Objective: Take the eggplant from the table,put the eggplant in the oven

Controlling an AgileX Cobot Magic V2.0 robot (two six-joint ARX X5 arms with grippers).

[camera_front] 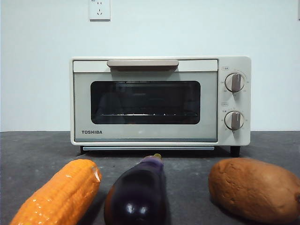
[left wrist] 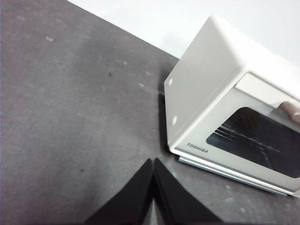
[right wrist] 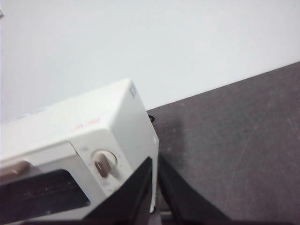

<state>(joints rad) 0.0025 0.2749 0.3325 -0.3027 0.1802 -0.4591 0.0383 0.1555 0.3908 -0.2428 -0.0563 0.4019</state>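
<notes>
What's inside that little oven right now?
Through the closed door's dark glass, the oven shows only a wire rack with no food visible on it. The glass is dim, so the corners stay hidden.

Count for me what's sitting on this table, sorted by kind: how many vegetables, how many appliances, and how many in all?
Vegetables: 3, namely the eggplant, the orange corn cob and the brown sweet potato.
Appliances: 1, the oven, door closed.
Total: 4 things on the table.
</notes>
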